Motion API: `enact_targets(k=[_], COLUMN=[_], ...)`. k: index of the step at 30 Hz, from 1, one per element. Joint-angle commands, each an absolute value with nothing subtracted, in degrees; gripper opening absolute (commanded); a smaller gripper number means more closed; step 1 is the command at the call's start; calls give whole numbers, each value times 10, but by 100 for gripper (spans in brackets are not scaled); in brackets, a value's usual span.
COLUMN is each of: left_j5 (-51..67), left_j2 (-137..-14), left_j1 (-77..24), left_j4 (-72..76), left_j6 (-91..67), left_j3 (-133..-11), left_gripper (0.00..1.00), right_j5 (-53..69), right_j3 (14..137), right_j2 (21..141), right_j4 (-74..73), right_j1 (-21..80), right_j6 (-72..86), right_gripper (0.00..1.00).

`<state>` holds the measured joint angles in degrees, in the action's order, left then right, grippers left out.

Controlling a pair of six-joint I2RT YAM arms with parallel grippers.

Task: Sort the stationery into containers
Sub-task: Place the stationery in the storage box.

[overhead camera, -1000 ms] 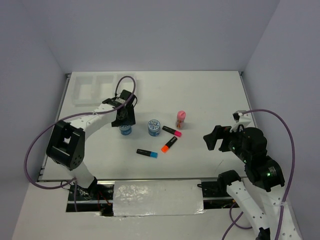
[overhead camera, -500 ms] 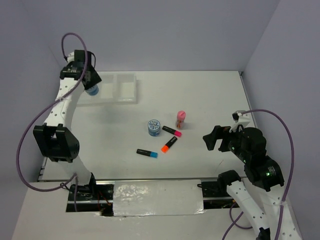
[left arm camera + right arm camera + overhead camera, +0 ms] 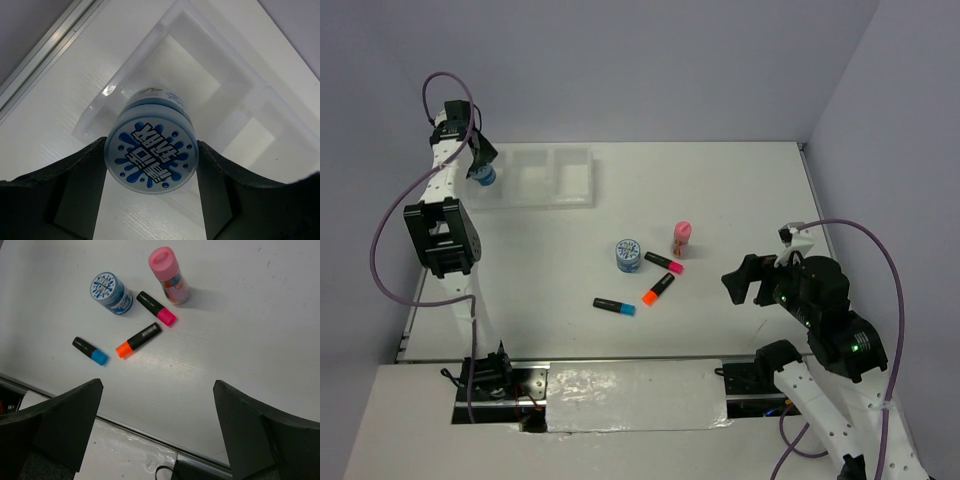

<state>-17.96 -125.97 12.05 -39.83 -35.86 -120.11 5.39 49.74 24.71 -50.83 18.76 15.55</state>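
My left gripper is shut on a round blue jar with a white splash-patterned lid, held in the air over the left end of the translucent three-compartment tray. A second blue jar stands mid-table. Beside it are the upright pink-capped stick, the pink highlighter, the orange highlighter and the blue highlighter. My right gripper hangs open and empty, near and to the right of them.
A metal rail runs along the table's left edge beside the tray. The table's near edge lies just under my right gripper. A silver taped panel sits between the arm bases. Grey walls enclose the back and sides.
My left arm lifted the blue jar off the table beside the other jar and swung it back and left to the tray's left end. The right arm barely moved.
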Motion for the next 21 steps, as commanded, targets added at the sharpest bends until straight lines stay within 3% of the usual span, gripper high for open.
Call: enact_targets(k=[1,6,15,21], left_j5=[-165,-159,-168,-166], left_j2=[-1256,-1278,-1313,-1328], left_j1=[114,115,119,119], left_j4=[-304,-290,-265,-243], left_j6=[-333,-336,-323,-323], left_j3=[-1210,-1223,-1249,-1241], left_gripper=[5,7,19,33], right_j5=[61,54,54,57], right_j3=[492,490,491,491], right_j2=[250,256,265,266], right_j4=[-481,-482,-483,-483], right_j1=[197,204,203,204], right_j6=[153,155,155,154], right_gripper=[100,100,100,100])
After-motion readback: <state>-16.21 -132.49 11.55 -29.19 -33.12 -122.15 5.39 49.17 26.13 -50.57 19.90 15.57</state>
